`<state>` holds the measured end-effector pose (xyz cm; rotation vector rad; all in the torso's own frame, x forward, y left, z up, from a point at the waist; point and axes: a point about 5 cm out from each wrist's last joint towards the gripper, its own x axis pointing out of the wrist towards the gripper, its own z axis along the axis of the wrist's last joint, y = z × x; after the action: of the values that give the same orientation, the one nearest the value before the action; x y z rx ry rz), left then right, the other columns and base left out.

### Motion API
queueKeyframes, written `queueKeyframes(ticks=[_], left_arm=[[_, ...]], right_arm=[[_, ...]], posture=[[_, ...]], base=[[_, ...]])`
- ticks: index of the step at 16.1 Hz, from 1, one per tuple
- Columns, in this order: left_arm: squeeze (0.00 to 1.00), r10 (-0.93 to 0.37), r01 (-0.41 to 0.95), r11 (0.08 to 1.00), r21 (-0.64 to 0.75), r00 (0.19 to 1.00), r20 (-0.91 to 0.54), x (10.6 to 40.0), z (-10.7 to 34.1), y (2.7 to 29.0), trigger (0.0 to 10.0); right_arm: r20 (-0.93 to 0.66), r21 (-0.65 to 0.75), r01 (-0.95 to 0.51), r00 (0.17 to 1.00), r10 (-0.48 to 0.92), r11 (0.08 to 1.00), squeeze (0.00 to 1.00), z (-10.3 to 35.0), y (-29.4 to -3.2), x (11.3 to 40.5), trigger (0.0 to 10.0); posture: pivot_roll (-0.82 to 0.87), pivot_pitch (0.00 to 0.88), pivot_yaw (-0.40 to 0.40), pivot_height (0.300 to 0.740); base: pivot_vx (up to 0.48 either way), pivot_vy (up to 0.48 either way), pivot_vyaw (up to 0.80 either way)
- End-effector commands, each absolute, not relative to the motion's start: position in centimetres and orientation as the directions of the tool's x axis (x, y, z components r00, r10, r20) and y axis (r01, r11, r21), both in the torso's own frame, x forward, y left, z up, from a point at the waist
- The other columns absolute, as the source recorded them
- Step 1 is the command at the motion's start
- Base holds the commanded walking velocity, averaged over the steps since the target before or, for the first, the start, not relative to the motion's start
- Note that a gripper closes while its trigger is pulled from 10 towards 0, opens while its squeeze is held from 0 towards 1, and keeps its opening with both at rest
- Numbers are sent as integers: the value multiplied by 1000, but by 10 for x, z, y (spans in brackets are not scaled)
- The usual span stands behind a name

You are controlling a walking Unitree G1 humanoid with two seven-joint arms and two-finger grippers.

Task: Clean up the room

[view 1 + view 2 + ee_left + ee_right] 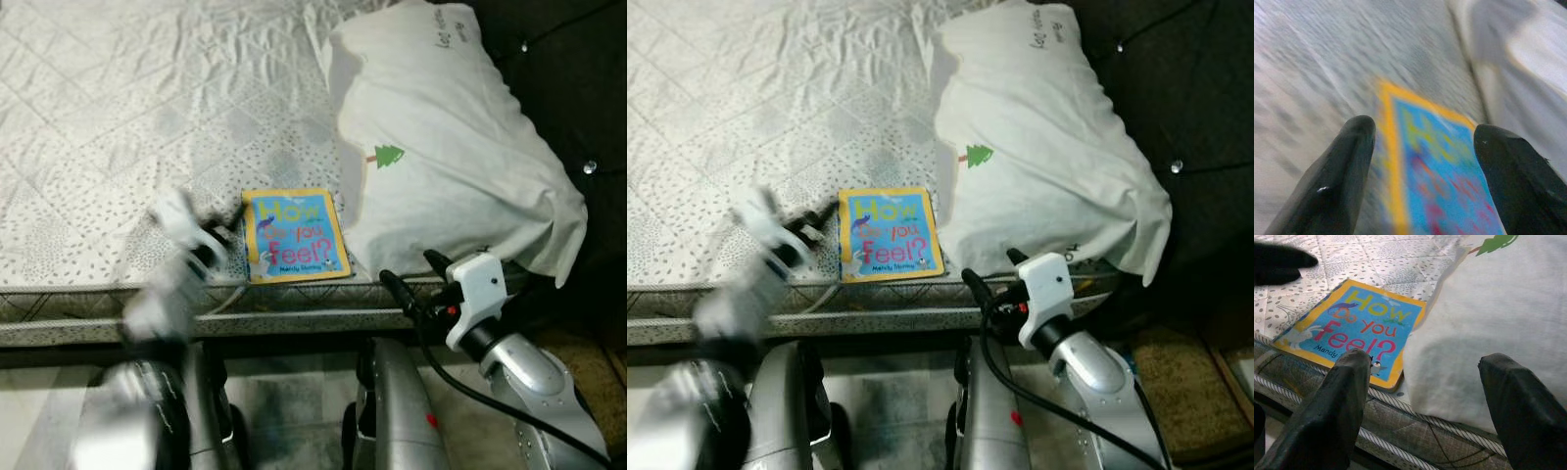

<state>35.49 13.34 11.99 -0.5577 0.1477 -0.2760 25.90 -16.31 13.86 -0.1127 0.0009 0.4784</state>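
Note:
A picture book [294, 235] with a yellow border and a blue cover reading "How Do You Feel?" lies flat near the front edge of the bed [118, 117]. My left gripper [223, 235] is motion-blurred just left of the book and low over the quilt. In the left wrist view it stands open [1420, 129], with the book's [1444, 176] left edge between its fingers but not touching them. My right gripper [409, 269] is open at the mattress edge, right of the book's [1356, 328] near corner and in front of the pillow.
A large white pillow [441, 147] with a small green tree print lies right of the book, touching its right edge. A dark tufted headboard [568, 78] stands at the far right. A brown mat [1176, 372] lies on the floor below it.

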Motion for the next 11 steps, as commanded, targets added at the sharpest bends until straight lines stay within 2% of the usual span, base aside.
queueKeyframes(ticks=[1, 2, 5, 11], left_arm=[[1000, -346, 261, 811, -524, 936, -70, 348, 121, 117, 10000], [1000, -416, 320, 792, -520, 906, -76, 334, 115, 92, 10000], [1000, -502, 371, 760, -534, 856, -120, 313, 102, 61, 10000], [1000, -588, 413, 732, -541, 785, -196, 294, 97, 34, 10000]], right_arm=[[-35, -106, -461, 887, 460, 881, 0, 135, -163, 257, 10000], [-33, -104, -463, 886, 462, 880, 0, 135, -162, 258, 10000], [-27, -101, -468, 883, 468, 878, 0, 135, -158, 259, 10000], [-21, -99, -469, 883, 469, 878, 0, 133, -156, 259, 10000]], posture=[[-124, 231, -48, 539], [-120, 229, -47, 539], [-115, 226, -43, 539], [-115, 231, -36, 539]], base=[[0, 0, 0], [0, 0, 0], [0, 0, 0], [0, 0, 0]])
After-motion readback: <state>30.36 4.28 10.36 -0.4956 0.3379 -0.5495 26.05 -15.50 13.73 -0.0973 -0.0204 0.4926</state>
